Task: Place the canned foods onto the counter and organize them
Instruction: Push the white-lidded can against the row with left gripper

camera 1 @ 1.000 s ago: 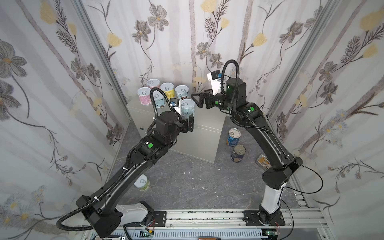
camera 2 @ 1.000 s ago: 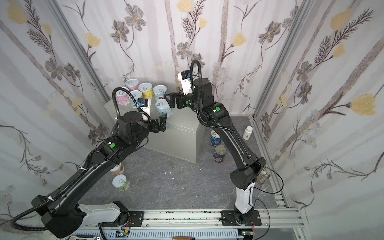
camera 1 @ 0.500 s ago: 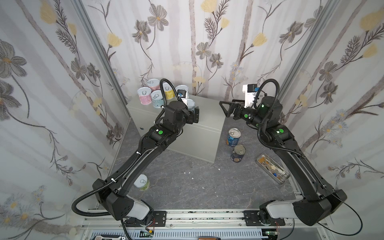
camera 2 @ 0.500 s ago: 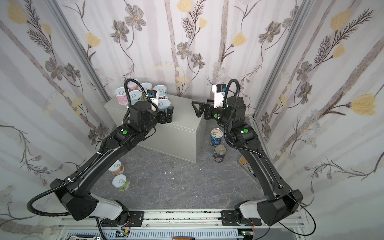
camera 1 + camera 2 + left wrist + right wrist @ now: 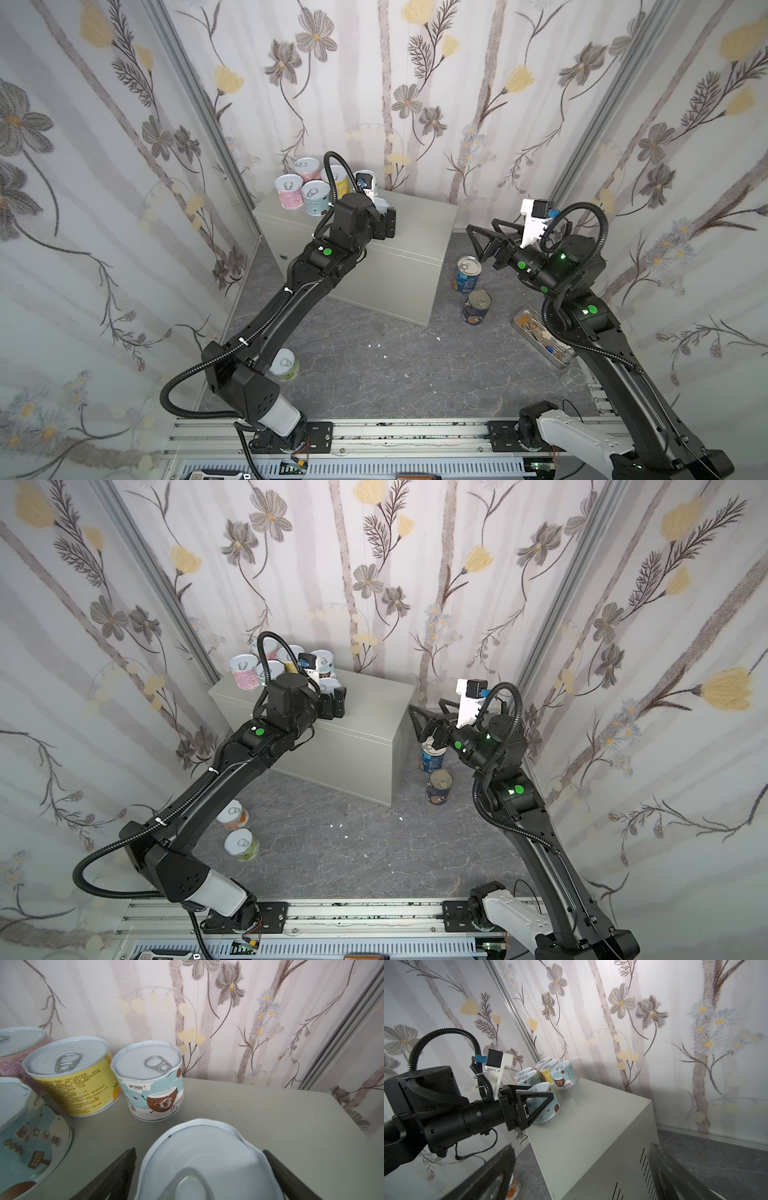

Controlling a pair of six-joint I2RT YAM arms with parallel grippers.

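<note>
Left tool [image 5: 197, 1150] stands spread astride a blue-labelled can [image 5: 552, 1111], gap visible at one finger. Can upright on the worktop [image 5: 291, 1126]. Just beyond the tool: coconut-print can [image 5: 152, 1084] beside a yellow can [image 5: 76, 1082], part of a five-can cluster [image 5: 313, 199] at the worktop's back corner. Right tool [image 5: 482, 232] spread, empty, well apart, over the floor [image 5: 374, 365] near a tall blue can [image 5: 465, 276] and dark can [image 5: 476, 309].

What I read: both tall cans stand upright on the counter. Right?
Not quite. The tall blue can and tall dark can stand upright on the floor beside the counter, not on it, as both top views show.
</note>
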